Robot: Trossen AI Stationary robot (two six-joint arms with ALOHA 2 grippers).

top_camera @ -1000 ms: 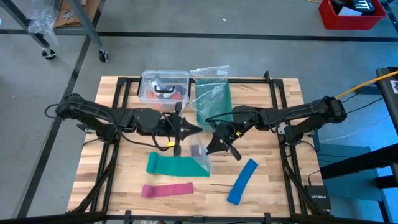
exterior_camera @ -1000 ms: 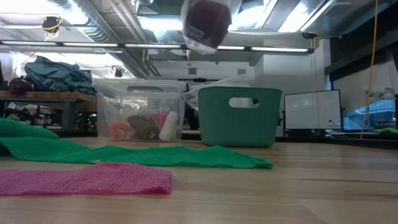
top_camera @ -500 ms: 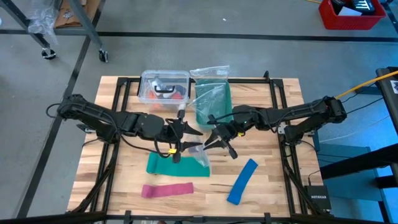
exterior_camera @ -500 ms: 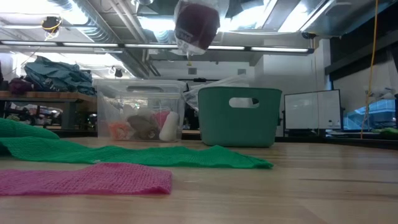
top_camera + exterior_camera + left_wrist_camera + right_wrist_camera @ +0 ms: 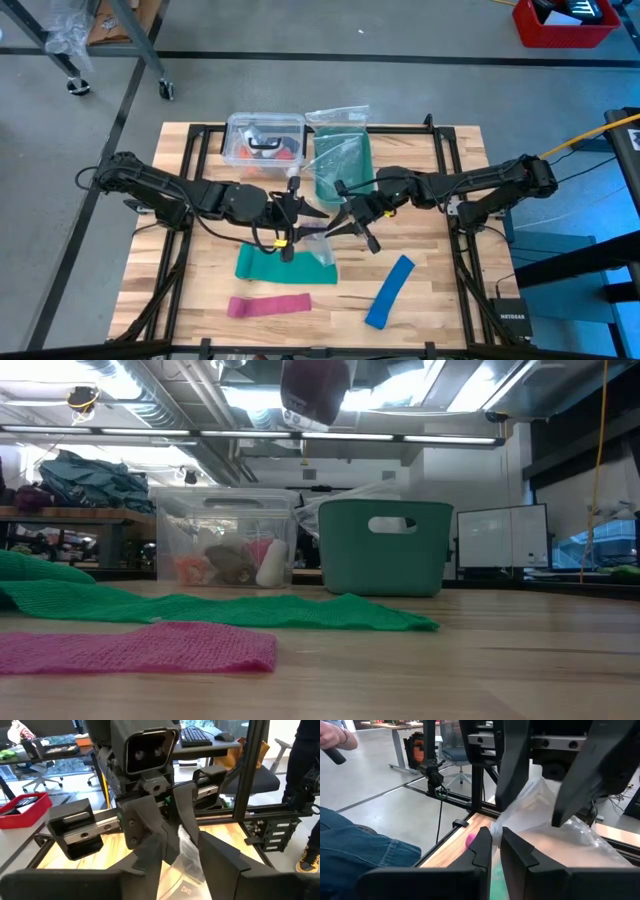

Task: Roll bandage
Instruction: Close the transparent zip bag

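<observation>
the two arms are meeting over the middle of the wooden table (image 5: 440,270), the right one pinching a clear plastic bag (image 5: 318,236) held up in the air, the left one still closing around it. in the low view that bag is hanging at the top edge with the bandage (image 5: 312,385) sitting inside it as a small dark purple roll, well above the tabletop.

the left gripper (image 5: 299,213) is reaching in from the left, and its wrist view is showing its two dark fingers (image 5: 145,855) narrowed around the crinkled top of the bag, with the plastic running up between them. the right gripper (image 5: 345,216) is coming in from the right, facing the left one; its fingers (image 5: 482,847) are drawn nearly together with only a thin slit between them, nipping an edge of the same bag. the two grippers are sitting just beside each other, near the front of the green bin (image 5: 342,160).

below the held bag a green cloth (image 5: 275,265) is lying flat on the table. a pink strip (image 5: 268,304) is lying nearer the front edge, apart from the green cloth, and a blue strip (image 5: 390,290) is resting at a slant to the right of both. at the back of the table a clear lidded box (image 5: 264,140) holding small items is standing just beside the green bin, which has a loose clear plastic liner rising out of it.

in the right wrist view a person's hand (image 5: 335,737) and a leg in blue jeans (image 5: 365,852) are showing off the table's side.
</observation>
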